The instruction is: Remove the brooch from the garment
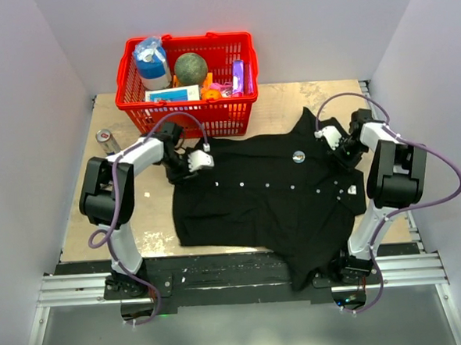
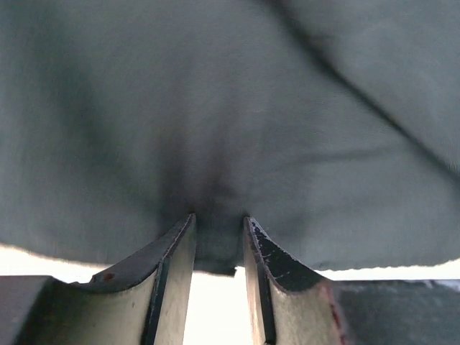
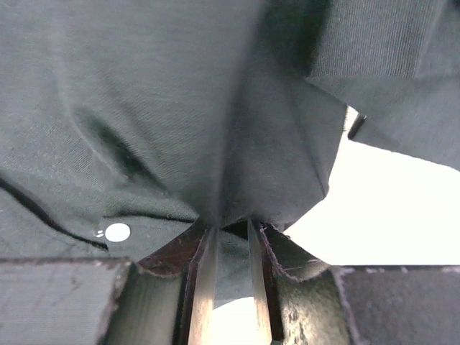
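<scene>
The garment (image 1: 255,198) is a black short-sleeved shirt lying spread on the table, with small white buttons down its front. The brooch (image 1: 298,156), a small round silvery disc, sits on the shirt's upper right chest. My left gripper (image 1: 182,172) is at the shirt's left edge, part open over the garment (image 2: 215,144); there is a clear gap between the fingers (image 2: 218,219). My right gripper (image 1: 345,160) is at the shirt's right side near the collar, part open at bunched garment cloth (image 3: 230,144), to the right of the brooch. The brooch is out of both wrist views.
A red basket (image 1: 188,116) with a ball, cartons and packets stands at the back, just behind the shirt's hem end. A can (image 1: 107,141) stands at the far left. A small white tag (image 1: 352,188) is on the shirt's right side. A white button (image 3: 117,232) shows near my right fingers.
</scene>
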`<state>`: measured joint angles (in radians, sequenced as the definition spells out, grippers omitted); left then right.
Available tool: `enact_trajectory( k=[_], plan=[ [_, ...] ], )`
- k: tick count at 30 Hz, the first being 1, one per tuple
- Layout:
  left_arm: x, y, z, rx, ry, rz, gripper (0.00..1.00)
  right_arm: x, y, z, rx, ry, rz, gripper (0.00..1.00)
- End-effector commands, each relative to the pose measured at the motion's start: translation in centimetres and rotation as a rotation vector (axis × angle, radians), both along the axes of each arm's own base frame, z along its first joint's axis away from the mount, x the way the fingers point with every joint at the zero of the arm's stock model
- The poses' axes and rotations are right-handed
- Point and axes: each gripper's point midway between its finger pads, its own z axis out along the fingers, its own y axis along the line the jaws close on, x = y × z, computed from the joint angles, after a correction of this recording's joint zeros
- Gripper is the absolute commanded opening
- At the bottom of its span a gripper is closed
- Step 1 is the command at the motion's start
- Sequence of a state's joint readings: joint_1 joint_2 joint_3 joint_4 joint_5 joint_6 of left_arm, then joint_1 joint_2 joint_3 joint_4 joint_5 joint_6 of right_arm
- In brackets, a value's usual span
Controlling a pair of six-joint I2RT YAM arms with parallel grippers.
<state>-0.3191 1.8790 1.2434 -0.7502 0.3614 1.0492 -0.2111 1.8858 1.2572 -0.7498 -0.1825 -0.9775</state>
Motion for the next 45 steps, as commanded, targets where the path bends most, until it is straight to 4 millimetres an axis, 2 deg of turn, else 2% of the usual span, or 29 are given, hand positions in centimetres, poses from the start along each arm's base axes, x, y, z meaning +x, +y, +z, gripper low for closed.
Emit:
enact_trajectory(
  k=[1, 2, 4, 5, 7, 8, 10, 11, 12, 14, 16, 18, 20, 21, 23, 24, 25, 27, 28, 30, 31, 32, 35, 37, 38, 40, 41, 42, 45],
  plan=[
    [4.7, 4.8, 0.9, 0.169, -0.134, -0.024, 0.37, 3.7, -2.1, 1.4, -0.090, -0.104, 0.037, 0.28],
    [6.0, 4.4, 2.1, 0.159, -0.172, -0.024, 0.37, 4.0, -2.0, 1.8, -0.088, -0.119, 0.036, 0.29],
    [6.6, 3.1, 3.6, 0.097, -0.184, -0.030, 0.38, 5.0, -1.7, 3.5, -0.090, -0.166, 0.040, 0.29],
    [7.5, 2.3, 5.3, 0.056, -0.209, -0.013, 0.38, 5.1, -1.0, 4.3, -0.061, -0.182, 0.046, 0.30],
    [6.5, 0.3, 7.8, -0.029, -0.207, -0.038, 0.40, 5.6, 0.2, 6.5, -0.018, -0.224, 0.058, 0.31],
    [6.1, -0.3, 9.0, -0.060, -0.213, -0.055, 0.41, 5.3, 1.4, 8.7, 0.027, -0.263, 0.069, 0.34],
    [4.1, -2.3, 11.8, -0.157, -0.232, -0.102, 0.43, 4.8, 2.7, 10.9, 0.071, -0.314, 0.087, 0.36],
    [2.7, -2.8, 11.2, -0.177, -0.203, -0.103, 0.44, 4.7, 3.2, 12.7, 0.082, -0.366, 0.090, 0.39],
    [2.9, -3.4, 12.4, -0.212, -0.261, -0.097, 0.46, 4.4, 3.7, 13.2, 0.108, -0.387, 0.094, 0.39],
    [1.9, -5.2, 11.4, -0.253, -0.240, -0.056, 0.47, 4.4, 4.6, 13.4, 0.152, -0.408, 0.069, 0.40],
    [3.9, -7.0, 11.0, -0.280, -0.302, -0.019, 0.47, 5.3, 5.7, 13.9, 0.194, -0.429, 0.037, 0.41],
    [6.3, -7.9, 9.3, -0.285, -0.297, 0.083, 0.47, 7.3, 6.6, 13.6, 0.228, -0.436, -0.035, 0.41],
    [8.8, -7.9, 9.0, -0.271, -0.320, 0.182, 0.47, 9.8, 7.1, 15.0, 0.250, -0.496, -0.089, 0.41],
    [10.5, -7.8, 8.3, -0.273, -0.349, 0.216, 0.46, 10.7, 7.5, 14.3, 0.257, -0.485, -0.097, 0.41],
    [12.6, -7.6, 8.4, -0.284, -0.405, 0.265, 0.46, 12.9, 7.5, 15.3, 0.255, -0.530, -0.117, 0.41],
    [13.2, -7.1, 7.5, -0.259, -0.412, 0.290, 0.46, 13.8, 7.4, 14.0, 0.249, -0.512, -0.128, 0.41],
    [13.7, -7.0, 7.3, -0.251, -0.420, 0.299, 0.46, 15.2, 6.8, 14.6, 0.226, -0.547, -0.142, 0.40],
    [14.0, -6.1, 5.6, -0.197, -0.415, 0.324, 0.45, 16.5, 6.3, 13.6, 0.197, -0.548, -0.164, 0.40],
    [13.9, -5.7, 4.9, -0.174, -0.409, 0.329, 0.45, 17.1, 5.7, 11.7, 0.166, -0.520, -0.179, 0.40],
    [13.8, -4.0, 4.0, -0.127, -0.408, 0.367, 0.44, 17.6, 5.4, 10.0, 0.127, -0.502, -0.157, 0.39],
    [13.0, -3.3, 3.1, -0.105, -0.388, 0.387, 0.44, 17.8, 5.1, 8.2, 0.099, -0.478, -0.140, 0.38],
    [13.0, -2.6, 3.7, -0.101, -0.403, 0.410, 0.44, 17.8, 4.3, 7.4, 0.053, -0.470, -0.148, 0.37],
    [11.7, 0.4, 3.1, -0.033, -0.401, 0.499, 0.43, 18.6, 3.2, 5.2, -0.016, -0.455, -0.160, 0.35],
    [10.4, 2.3, 2.0, 0.022, -0.374, 0.542, 0.43, 20.2, 2.6, 5.6, -0.036, -0.495, -0.180, 0.33],
    [9.9, 2.8, 1.9, 0.038, -0.368, 0.553, 0.43, 20.6, 2.6, 4.4, -0.043, -0.482, -0.186, 0.33],
    [8.4, 3.8, 0.9, 0.065, -0.337, 0.569, 0.43, 22.6, 2.2, 5.1, -0.075, -0.528, -0.199, 0.33],
    [8.0, 4.0, 1.0, 0.070, -0.338, 0.571, 0.43, 23.2, 2.5, 3.8, -0.085, -0.518, -0.198, 0.32],
    [7.7, 4.4, 0.9, 0.088, -0.341, 0.578, 0.43, 24.6, 2.6, 4.7, -0.093, -0.556, -0.204, 0.32],
    [6.7, 5.0, 0.5, 0.115, -0.326, 0.590, 0.42, 28.0, 3.2, 5.2, -0.110, -0.638, -0.230, 0.30]
  ],
)
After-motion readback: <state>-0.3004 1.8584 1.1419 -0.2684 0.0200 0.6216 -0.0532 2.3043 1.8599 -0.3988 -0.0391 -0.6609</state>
